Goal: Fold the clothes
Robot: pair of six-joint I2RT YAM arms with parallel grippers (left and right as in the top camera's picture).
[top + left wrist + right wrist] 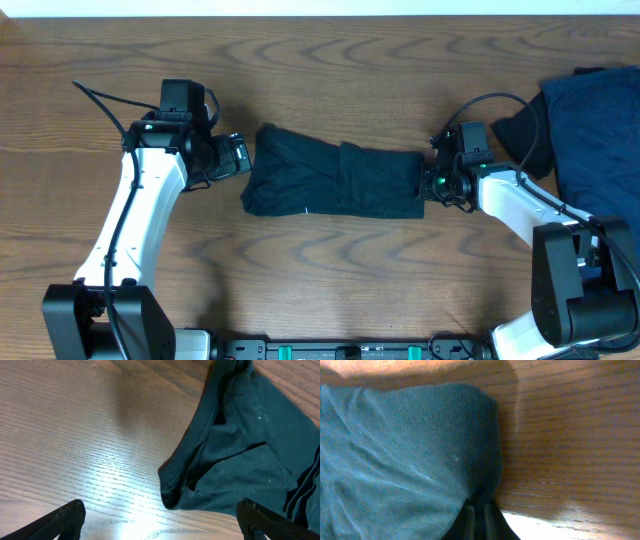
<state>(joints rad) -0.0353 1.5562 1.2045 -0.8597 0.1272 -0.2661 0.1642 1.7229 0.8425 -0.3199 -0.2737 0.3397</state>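
Dark T-shirt (335, 180) lies mid-bench (330, 290), already folded into a band. Right end effector (430, 183) pinches its right edge; left end effector (243, 155) gapes wide beside the other. Navy garments (595, 130) at far right appear still unfolded.

Ahead of the left gripper (160, 510), bare brown wooden table (75, 435) lies free leftward, while the crumpled dark teal-black fabric T-shirt (240, 450) blocks rightward.

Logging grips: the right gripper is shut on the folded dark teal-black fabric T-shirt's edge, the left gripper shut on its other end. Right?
No: the left gripper stands wide open, gripping nothing, as the left wrist view shows. The right gripper is shut on the edge of the T-shirt.
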